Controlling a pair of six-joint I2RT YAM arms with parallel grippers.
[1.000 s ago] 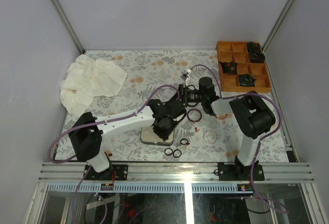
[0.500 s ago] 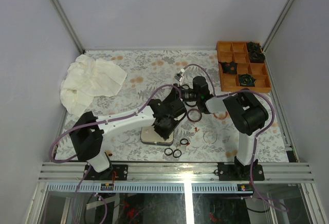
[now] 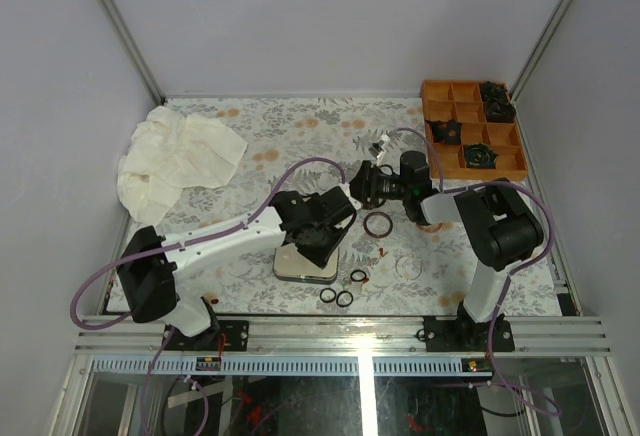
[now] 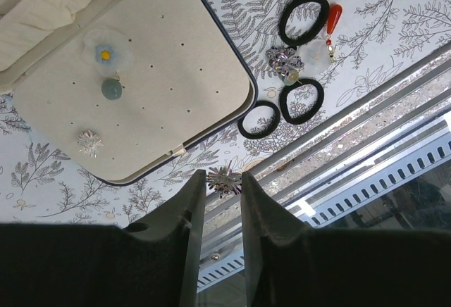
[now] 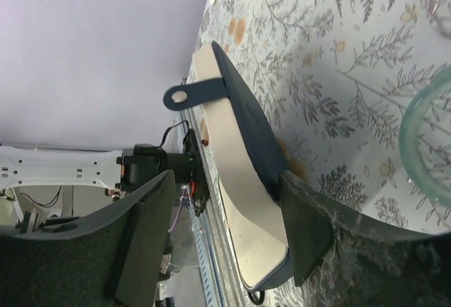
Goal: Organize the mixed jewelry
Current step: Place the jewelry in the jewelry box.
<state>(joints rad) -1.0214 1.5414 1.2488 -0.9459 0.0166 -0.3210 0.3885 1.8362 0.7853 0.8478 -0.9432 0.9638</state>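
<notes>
My left gripper (image 4: pixel 223 180) is shut on a small silver snowflake piece (image 4: pixel 225 178) and hovers over the front edge of the open cream-lined case (image 3: pixel 300 268). The case's pad (image 4: pixel 176 74) carries a blue flower stud (image 4: pixel 104 52), a green bead (image 4: pixel 110 89) and another silver snowflake (image 4: pixel 89 143). Black rings (image 4: pixel 303 18) (image 4: pixel 301 101) (image 4: pixel 258 120), a red drop (image 4: pixel 333 18) and a silver flower piece (image 4: pixel 284 60) lie beside the case. My right gripper (image 3: pixel 360 184) is open and empty above the mat. The case lid (image 5: pixel 246 138) shows beyond its jaws.
An orange divided tray (image 3: pixel 438 116) holding dark pieces stands at the back right. A white cloth (image 3: pixel 175 161) lies at the back left. A dark larger ring (image 3: pixel 377 224) and a clear hoop (image 3: pixel 408 266) lie right of the case. The metal front rail (image 3: pixel 350 331) is close below.
My left arm has swung, its base link moving left, with the gripper staying over the case. My right gripper moved left, then back to the right.
</notes>
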